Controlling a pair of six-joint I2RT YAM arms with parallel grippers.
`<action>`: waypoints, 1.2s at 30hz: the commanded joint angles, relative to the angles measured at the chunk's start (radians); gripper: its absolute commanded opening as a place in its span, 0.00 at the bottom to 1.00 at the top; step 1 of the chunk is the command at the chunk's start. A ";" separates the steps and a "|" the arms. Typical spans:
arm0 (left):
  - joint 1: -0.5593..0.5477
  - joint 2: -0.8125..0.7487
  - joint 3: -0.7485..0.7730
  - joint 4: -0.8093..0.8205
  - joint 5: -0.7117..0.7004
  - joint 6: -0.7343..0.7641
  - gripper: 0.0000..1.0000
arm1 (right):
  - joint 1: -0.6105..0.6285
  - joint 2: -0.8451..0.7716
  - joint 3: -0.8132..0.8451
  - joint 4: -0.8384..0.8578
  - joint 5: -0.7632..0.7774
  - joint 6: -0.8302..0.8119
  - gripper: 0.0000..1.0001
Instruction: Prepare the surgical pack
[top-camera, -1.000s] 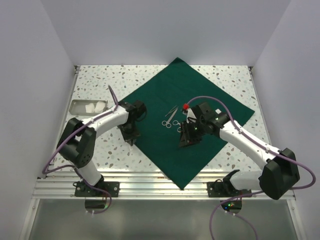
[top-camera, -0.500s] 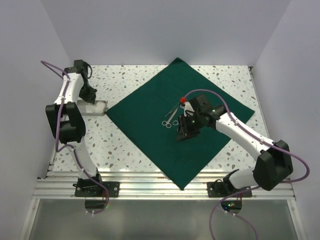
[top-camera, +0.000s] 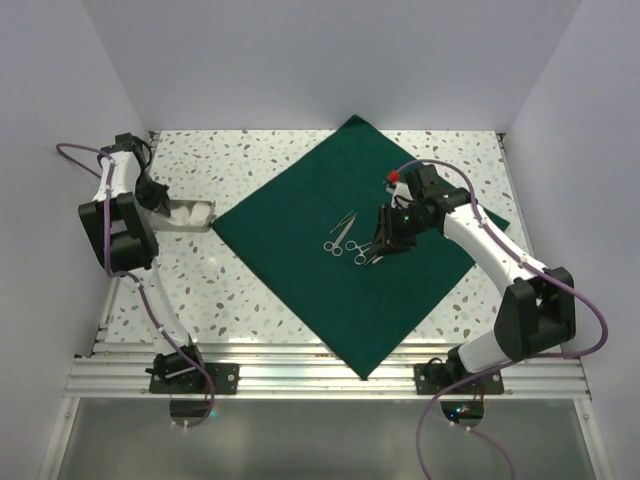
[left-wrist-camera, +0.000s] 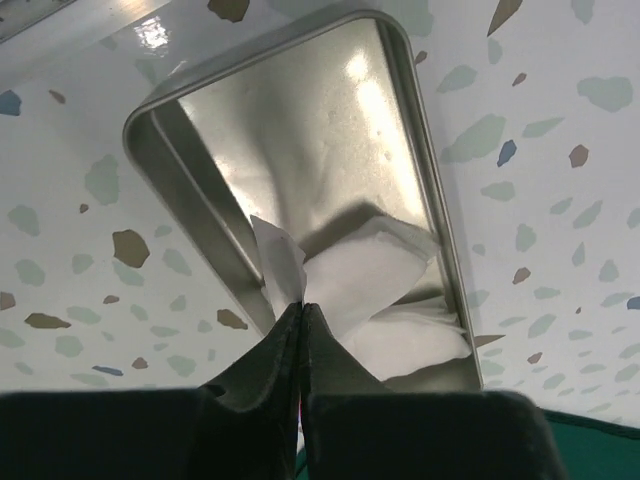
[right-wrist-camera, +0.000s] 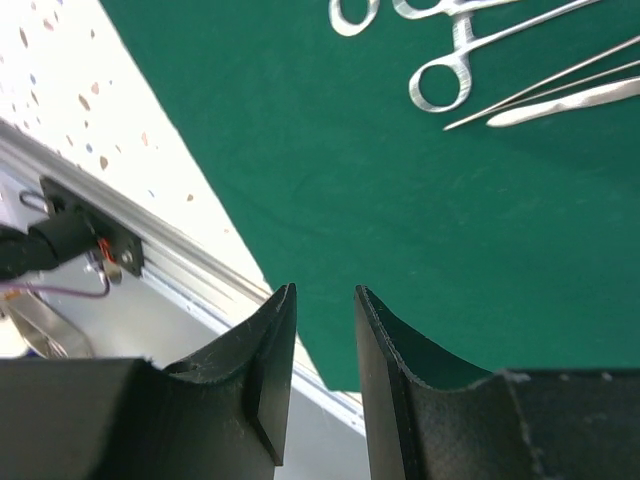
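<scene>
The dark green drape (top-camera: 350, 290) lies spread flat like a diamond on the table. Thin silver scissor-like instruments (top-camera: 345, 240) lie near its middle. Small white gauze squares (top-camera: 197, 213) sit in a metal tray (top-camera: 180, 226) at the far left. My left gripper (top-camera: 163, 204) hangs over that tray, and in its wrist view it (left-wrist-camera: 302, 305) is shut on the corner of a gauze square (left-wrist-camera: 278, 262) above the other gauze (left-wrist-camera: 400, 330). My right gripper (top-camera: 374, 254) hovers open just right of the instruments; its wrist view shows it (right-wrist-camera: 325, 295) holding nothing above the drape (right-wrist-camera: 400, 200), scissors (right-wrist-camera: 440, 85) ahead.
The tray's rim (left-wrist-camera: 420, 130) stands on speckled tabletop (top-camera: 200, 290) close to the left wall. An aluminium rail (top-camera: 300, 375) runs along the near edge. White walls close in the table at the back and both sides.
My left arm has swung from the drape's left edge out to the tray at the far left. My right gripper has shifted slightly back and to the right, beside the instruments.
</scene>
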 joint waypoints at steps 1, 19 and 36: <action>0.010 0.053 0.075 0.032 0.045 -0.004 0.06 | -0.057 0.027 0.051 -0.010 0.024 -0.024 0.34; -0.083 -0.183 -0.162 0.185 0.044 0.166 0.64 | -0.269 0.192 0.160 -0.021 0.671 -0.098 0.44; -0.241 -0.562 -0.536 0.524 0.275 0.390 0.99 | -0.390 0.517 0.362 0.090 0.669 -0.176 0.48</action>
